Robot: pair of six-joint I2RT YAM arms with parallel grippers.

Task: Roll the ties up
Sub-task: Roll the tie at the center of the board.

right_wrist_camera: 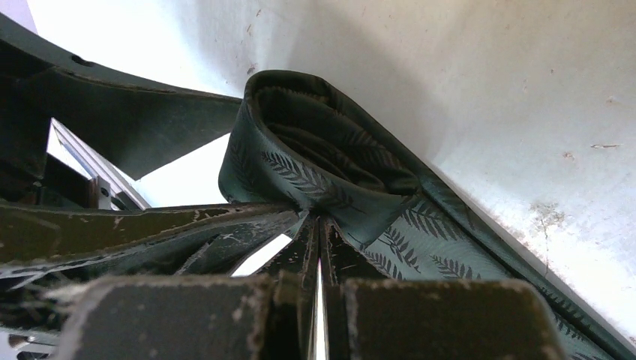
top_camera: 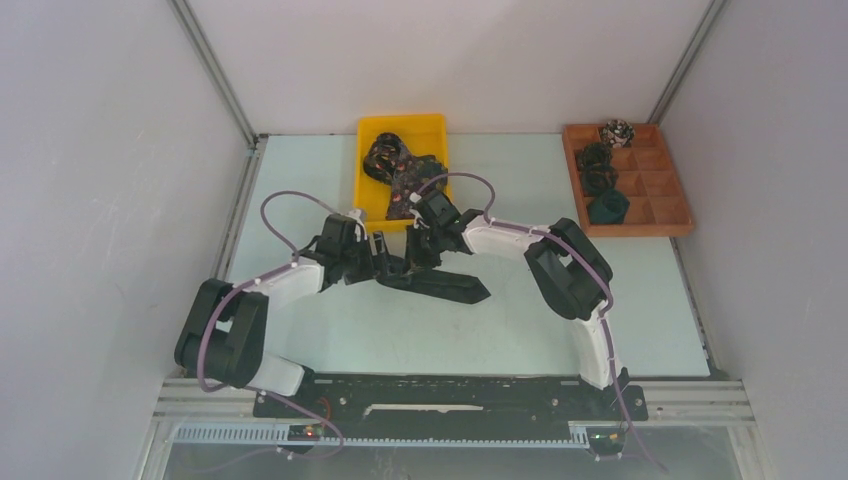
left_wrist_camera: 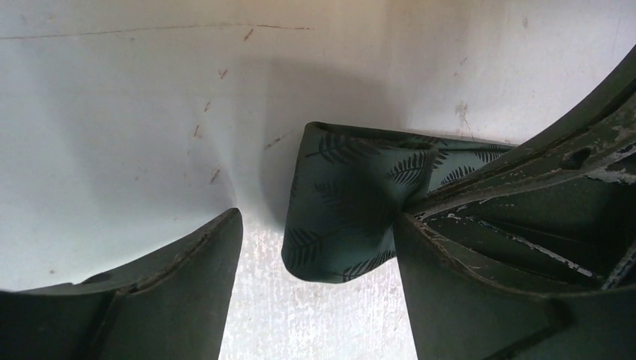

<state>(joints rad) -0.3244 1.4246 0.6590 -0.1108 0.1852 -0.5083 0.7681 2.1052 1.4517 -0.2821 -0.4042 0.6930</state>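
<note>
Two grippers meet at the centre of the top view, low over the table [top_camera: 600, 300]. The right gripper [right_wrist_camera: 319, 221] is fully closed, its fingers pinching a dark green tie [right_wrist_camera: 337, 150] with a fern print at a fold. Above the pinch the cloth curls into an open loop, and the remaining length runs off to the lower right of the right wrist frame.

The left gripper [left_wrist_camera: 319, 225] stands wide open and grips nothing. In its wrist frame the looped end of the tie sits between its fingers. The loop lies against the finger [left_wrist_camera: 465, 300] at lower right and apart from the one at lower left. White table surface shows in the gap beside the loop.

In the top view the tie lies flat on the table and extends from the two grippers toward lower right. Its pointed end lies just right of frame centre.

Beyond the grippers, at upper centre, a yellow bin [top_camera: 425, 132] holds loose ties [top_camera: 395, 170], dark with small reddish patterns, heaped together. The count cannot be told.

At upper right a wooden tray [top_camera: 665, 185] with compartments holds rolled ties [top_camera: 600, 175], three dark green in its left-hand column and one patterned at the top of the middle column. The other compartments show bare wood.
</note>
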